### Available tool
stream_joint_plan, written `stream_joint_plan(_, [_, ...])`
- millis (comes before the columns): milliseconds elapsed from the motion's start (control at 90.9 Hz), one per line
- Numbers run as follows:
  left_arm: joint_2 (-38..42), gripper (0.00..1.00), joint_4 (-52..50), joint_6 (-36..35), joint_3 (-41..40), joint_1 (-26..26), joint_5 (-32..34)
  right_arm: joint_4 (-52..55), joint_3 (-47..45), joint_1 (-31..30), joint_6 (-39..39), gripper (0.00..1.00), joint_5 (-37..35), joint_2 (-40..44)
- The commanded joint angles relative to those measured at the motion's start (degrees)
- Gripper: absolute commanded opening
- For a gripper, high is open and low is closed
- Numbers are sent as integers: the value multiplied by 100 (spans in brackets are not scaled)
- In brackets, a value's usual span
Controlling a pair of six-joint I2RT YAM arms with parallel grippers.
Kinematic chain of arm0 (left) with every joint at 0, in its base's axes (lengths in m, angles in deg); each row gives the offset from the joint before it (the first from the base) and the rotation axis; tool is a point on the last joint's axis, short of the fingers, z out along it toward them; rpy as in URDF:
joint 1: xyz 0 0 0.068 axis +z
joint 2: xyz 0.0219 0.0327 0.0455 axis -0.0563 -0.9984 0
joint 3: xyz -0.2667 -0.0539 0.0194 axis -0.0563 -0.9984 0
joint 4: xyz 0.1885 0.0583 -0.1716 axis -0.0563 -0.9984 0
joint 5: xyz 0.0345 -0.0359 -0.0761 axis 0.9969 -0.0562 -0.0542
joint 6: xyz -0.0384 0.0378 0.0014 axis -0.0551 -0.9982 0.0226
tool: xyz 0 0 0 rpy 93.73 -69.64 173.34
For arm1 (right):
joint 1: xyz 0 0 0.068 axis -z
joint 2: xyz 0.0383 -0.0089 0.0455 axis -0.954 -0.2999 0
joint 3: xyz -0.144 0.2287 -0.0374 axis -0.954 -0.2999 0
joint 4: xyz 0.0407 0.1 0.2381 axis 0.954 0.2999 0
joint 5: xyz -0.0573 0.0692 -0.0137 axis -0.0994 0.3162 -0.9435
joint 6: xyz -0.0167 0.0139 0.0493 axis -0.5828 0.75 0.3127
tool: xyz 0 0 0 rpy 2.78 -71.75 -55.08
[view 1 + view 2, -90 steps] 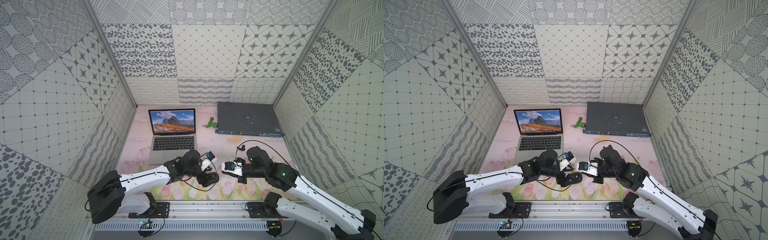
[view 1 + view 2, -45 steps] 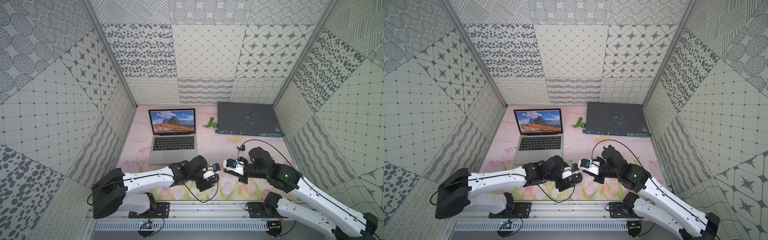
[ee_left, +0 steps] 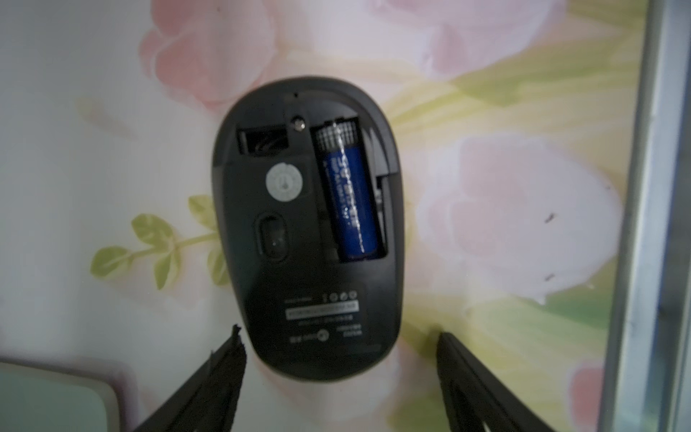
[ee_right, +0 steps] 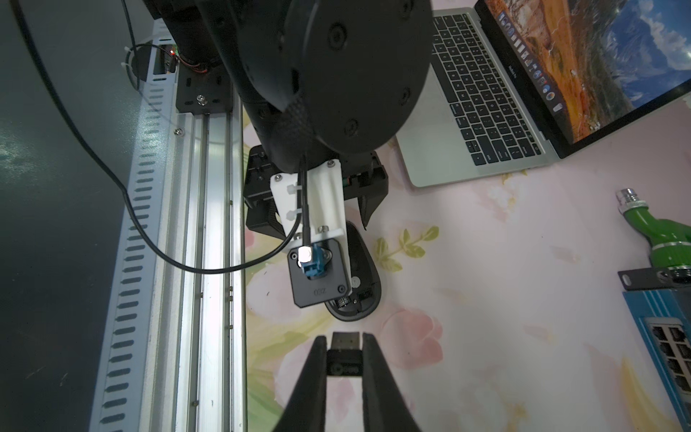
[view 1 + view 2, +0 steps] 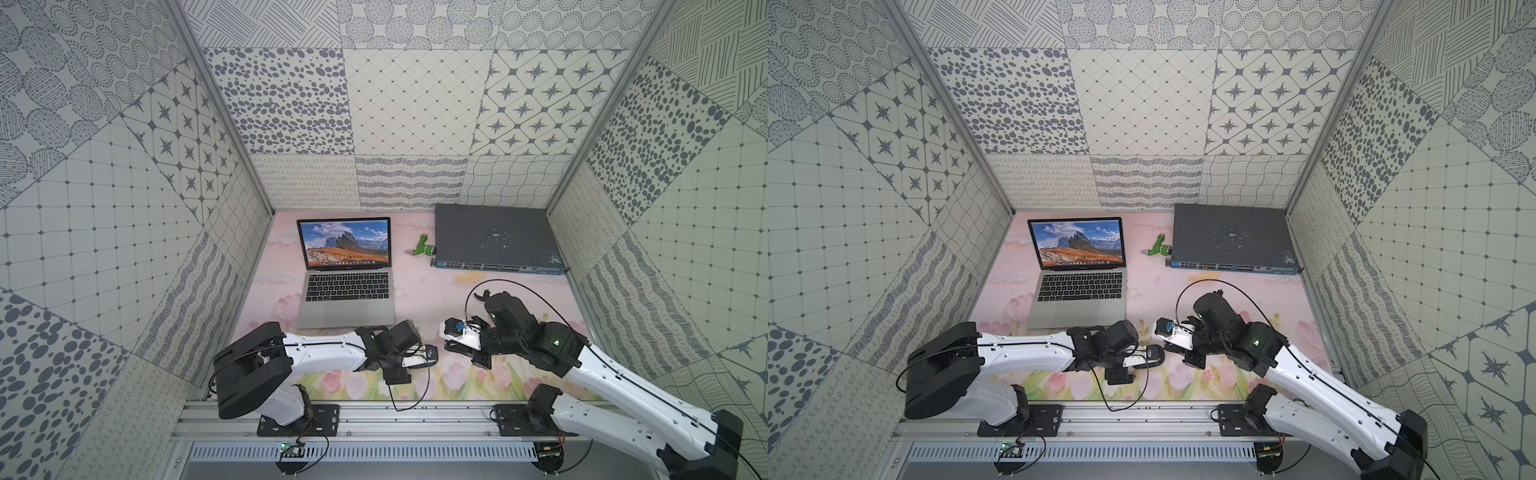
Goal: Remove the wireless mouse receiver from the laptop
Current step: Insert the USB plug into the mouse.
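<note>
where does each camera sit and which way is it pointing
Top views: high above the front rail, looking down and back over the mat; left arm, right arm, laptop, network switch.
Left wrist: on the left arm, looking straight down on the upturned mouse; the open left gripper shows.
Right wrist: low, facing the left arm; the right gripper is shut on the wireless mouse receiver.
Shared: the mouse and the laptop appear in the right wrist and top views.

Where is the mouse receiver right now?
Right wrist view: the receiver is pinched in the right claw, near the upturned mouse, clear of the laptop.
</note>
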Motion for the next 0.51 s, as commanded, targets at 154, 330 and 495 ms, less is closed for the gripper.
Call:
stream_joint_plan(154, [-80,83,-288,-662,185,77,33,-94,94,57,-29,8,83,119])
stream_joint_plan(330, [30,84,0,-787,291,134,-398,-107,62,110,-22,8,124,215])
stream_joint_plan(495, [-174,80,-111,-769,475,272,-452,-112,56,112,20,8,107,265])
